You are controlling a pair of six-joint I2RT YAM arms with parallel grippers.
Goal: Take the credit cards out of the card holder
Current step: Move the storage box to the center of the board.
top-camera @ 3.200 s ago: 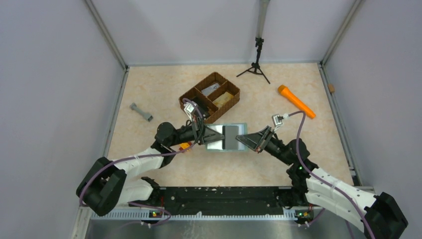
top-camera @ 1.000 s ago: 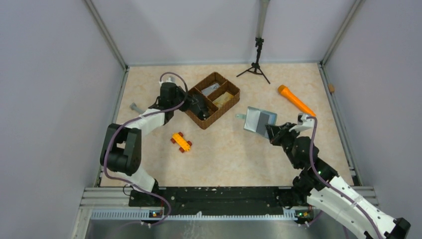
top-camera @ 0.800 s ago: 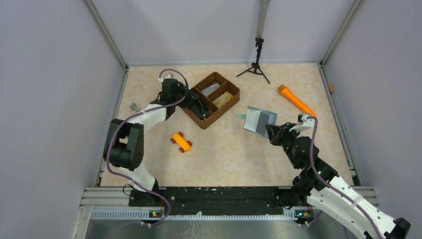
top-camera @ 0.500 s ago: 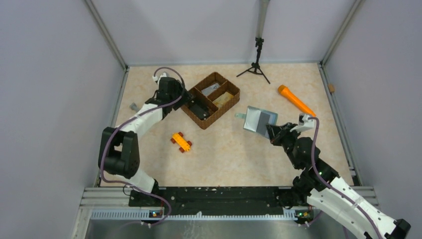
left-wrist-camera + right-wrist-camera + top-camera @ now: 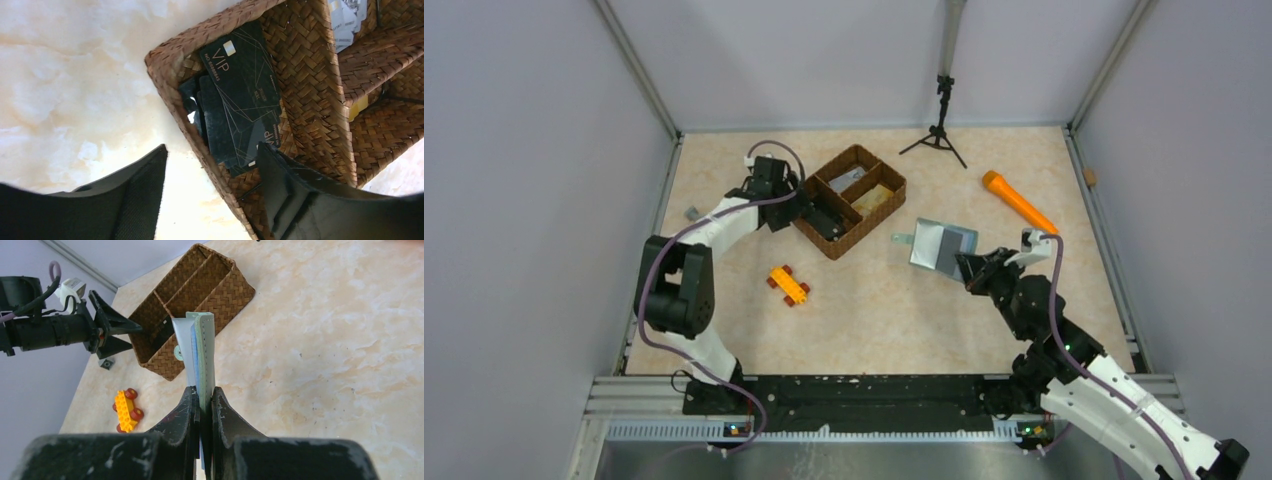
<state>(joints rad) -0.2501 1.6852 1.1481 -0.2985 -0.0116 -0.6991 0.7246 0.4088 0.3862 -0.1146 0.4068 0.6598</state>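
The grey-green card holder (image 5: 939, 245) is held flat above the table, my right gripper (image 5: 965, 266) shut on its edge. In the right wrist view the card holder (image 5: 202, 340) is seen edge-on between the fingers of the right gripper (image 5: 204, 392), and a thin blue edge shows between its leaves. My left gripper (image 5: 802, 207) is open at the left corner of the brown basket (image 5: 869, 225). In the left wrist view the left gripper (image 5: 211, 150) straddles the basket's wall (image 5: 310, 100) with nothing held. Several black credit cards (image 5: 240, 95) lie in that compartment.
A yellow toy block with red wheels (image 5: 788, 285) lies left of centre. An orange torch (image 5: 1019, 204) lies at the right, a small black tripod (image 5: 939, 130) at the back, and a grey piece (image 5: 692, 213) by the left wall. The basket's other compartments hold pale cards (image 5: 852, 180).
My left gripper moved across and down to the basket's near compartment and opened; black cards lie inside. The right gripper carried the card holder to the right and now holds nearly still.
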